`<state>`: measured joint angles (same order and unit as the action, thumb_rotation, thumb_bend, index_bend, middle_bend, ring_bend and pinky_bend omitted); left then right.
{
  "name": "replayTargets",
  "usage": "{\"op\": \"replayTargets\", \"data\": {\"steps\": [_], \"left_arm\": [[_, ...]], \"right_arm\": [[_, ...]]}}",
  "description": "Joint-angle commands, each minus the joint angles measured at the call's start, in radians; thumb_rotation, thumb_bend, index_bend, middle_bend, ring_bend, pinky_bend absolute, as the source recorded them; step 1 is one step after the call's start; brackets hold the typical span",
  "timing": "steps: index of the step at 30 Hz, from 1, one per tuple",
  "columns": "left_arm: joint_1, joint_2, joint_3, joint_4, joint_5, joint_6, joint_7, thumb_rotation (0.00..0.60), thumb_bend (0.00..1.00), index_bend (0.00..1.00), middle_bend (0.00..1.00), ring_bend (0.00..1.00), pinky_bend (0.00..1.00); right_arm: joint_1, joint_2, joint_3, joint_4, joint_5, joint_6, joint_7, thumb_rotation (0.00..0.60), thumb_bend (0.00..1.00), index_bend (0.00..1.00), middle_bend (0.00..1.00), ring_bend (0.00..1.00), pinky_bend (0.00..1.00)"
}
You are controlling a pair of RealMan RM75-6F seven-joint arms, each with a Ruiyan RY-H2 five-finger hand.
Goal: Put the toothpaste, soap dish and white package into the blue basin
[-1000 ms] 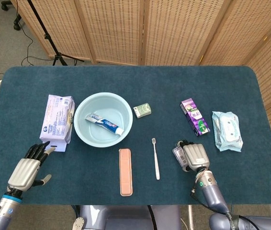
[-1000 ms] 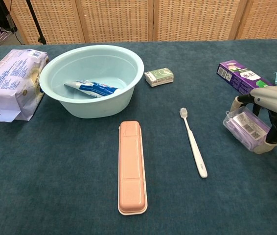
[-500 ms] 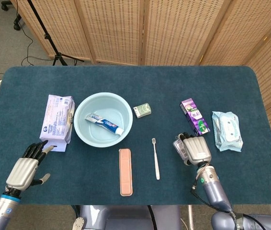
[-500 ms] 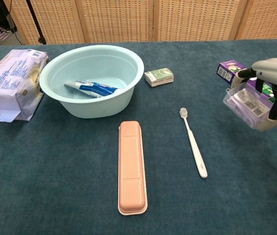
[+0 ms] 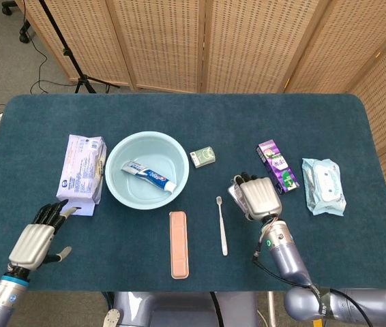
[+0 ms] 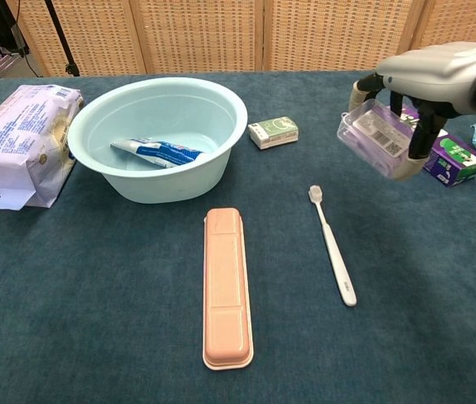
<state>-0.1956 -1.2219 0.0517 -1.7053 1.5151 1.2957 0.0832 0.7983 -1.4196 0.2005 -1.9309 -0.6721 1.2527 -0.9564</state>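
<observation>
**A:** Start from the blue basin (image 5: 146, 169). Where do your hands sit against it?

**B:** Your right hand (image 6: 427, 84) is raised off the teal table (image 5: 357, 259), well to the right of the basin, past the toothbrush (image 6: 332, 244). Its fingers (image 6: 409, 150) are wrapped around the clear soap dish (image 6: 374, 138), which hangs tilted in the grip, clear of the cloth. Your left hand (image 5: 39, 238) rests low, in front of the basin and to its left; its fingers are spread and hold nothing, with the fingertips at the near corner of the white package (image 5: 82, 173). I cannot tell whether they touch it.

**A:** And the task things, largest first?

**B:** The white package lies flat just left of the basin, close to its rim. The toothpaste (image 6: 157, 152) already lies inside the basin, on its bottom. The soap dish is in your right hand.

**A:** What stands between that hand and the basin?

**B:** The small green box (image 6: 273, 131) lies just right of the basin's rim. The pink case (image 6: 226, 287) lies in front of the basin, lengthwise, with the toothbrush to its right. The purple box (image 5: 277, 166) and the wet wipes pack (image 5: 323, 186) lie further right, beyond your right hand. The basin's mouth is open from above.
</observation>
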Motion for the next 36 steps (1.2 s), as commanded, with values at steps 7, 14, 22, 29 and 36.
{"op": "replayTargets", "data": {"steps": [7, 14, 22, 29, 36], "left_arm": [[-0.001, -0.002, -0.005, 0.009, -0.009, -0.004, -0.011, 0.600, 0.25, 0.16, 0.00, 0.00, 0.03], [-0.005, 0.001, -0.012, 0.016, -0.024, -0.014, -0.030, 0.600, 0.25, 0.16, 0.00, 0.00, 0.03], [-0.011, 0.001, -0.021, 0.025, -0.046, -0.030, -0.045, 0.600, 0.25, 0.16, 0.00, 0.00, 0.03], [-0.017, 0.003, -0.029, 0.037, -0.076, -0.051, -0.056, 0.600, 0.25, 0.16, 0.00, 0.00, 0.03], [-0.026, 0.008, -0.036, 0.052, -0.100, -0.078, -0.087, 0.600, 0.25, 0.16, 0.00, 0.00, 0.03]], "right_arm": [[0.104, -0.073, 0.046, 0.055, 0.083, -0.012, -0.069, 0.600, 0.18, 0.64, 0.39, 0.37, 0.49], [0.185, -0.121, 0.089, 0.120, 0.130, -0.032, -0.096, 0.600, 0.18, 0.64, 0.39, 0.37, 0.49], [0.305, -0.190, 0.145, 0.220, 0.198, -0.072, -0.143, 0.600, 0.18, 0.64, 0.39, 0.37, 0.49], [0.418, -0.266, 0.189, 0.325, 0.249, -0.119, -0.163, 0.600, 0.18, 0.64, 0.40, 0.38, 0.49], [0.512, -0.349, 0.203, 0.417, 0.286, -0.175, -0.163, 0.600, 0.18, 0.64, 0.40, 0.37, 0.49]]}}
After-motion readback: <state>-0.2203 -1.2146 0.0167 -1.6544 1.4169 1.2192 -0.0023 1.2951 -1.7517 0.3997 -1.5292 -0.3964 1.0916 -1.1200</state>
